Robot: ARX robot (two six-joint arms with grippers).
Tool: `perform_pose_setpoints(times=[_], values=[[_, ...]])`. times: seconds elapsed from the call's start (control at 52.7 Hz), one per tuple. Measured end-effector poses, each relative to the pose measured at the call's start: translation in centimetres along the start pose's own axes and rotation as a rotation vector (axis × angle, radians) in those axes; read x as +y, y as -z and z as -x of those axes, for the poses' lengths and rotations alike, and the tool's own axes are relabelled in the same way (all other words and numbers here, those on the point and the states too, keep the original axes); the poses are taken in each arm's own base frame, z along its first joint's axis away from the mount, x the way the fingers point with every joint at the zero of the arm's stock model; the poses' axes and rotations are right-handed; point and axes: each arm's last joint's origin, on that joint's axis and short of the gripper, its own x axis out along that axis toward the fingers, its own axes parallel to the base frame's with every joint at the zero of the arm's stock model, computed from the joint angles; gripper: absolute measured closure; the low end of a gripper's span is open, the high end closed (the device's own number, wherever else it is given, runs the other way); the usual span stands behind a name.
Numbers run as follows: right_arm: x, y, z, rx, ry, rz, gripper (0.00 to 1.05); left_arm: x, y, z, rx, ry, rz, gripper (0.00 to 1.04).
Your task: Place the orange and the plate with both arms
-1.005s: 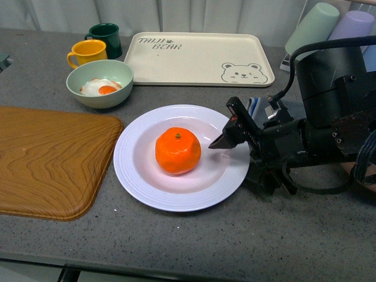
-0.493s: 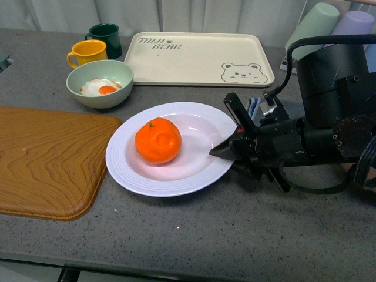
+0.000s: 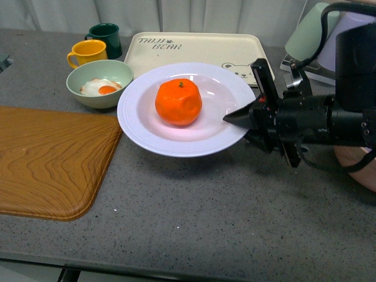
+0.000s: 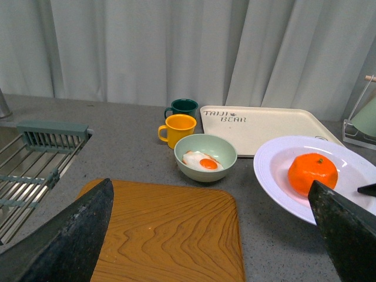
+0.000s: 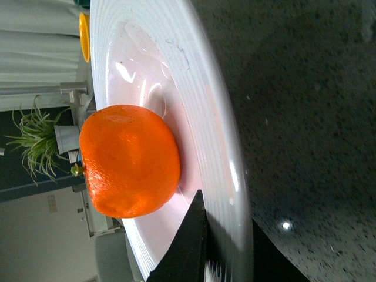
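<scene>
The right gripper (image 3: 236,120) is pinching the right rim of the white plate (image 3: 141,126) between its 2 black fingers, 1 above and 1 below. It is holding the plate clear of the grey counter (image 3: 194,211), just beside the pale green bowl (image 3: 100,83). The orange (image 3: 178,102), bright and lumpy-skinned with its small green stem dimple facing up, is sitting near the middle of the plate's glossy well, inside the finely ridged rim. The left gripper (image 4: 210,194) is hanging with its fingers spread wide, gripping nothing.

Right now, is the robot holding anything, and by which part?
Yes: the right fingers pinch the white plate by its right-hand rim, the orange sitting inside. The left fingers are open and empty.
</scene>
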Motion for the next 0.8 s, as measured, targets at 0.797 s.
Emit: perform_pose_setpoints(times=[0.797], values=[[1.6, -12.8, -8.3, -0.053, -0.023, -0.028, 1.01, 0.0, 0.0, 0.0, 0.0, 0.0, 0.0, 0.07]])
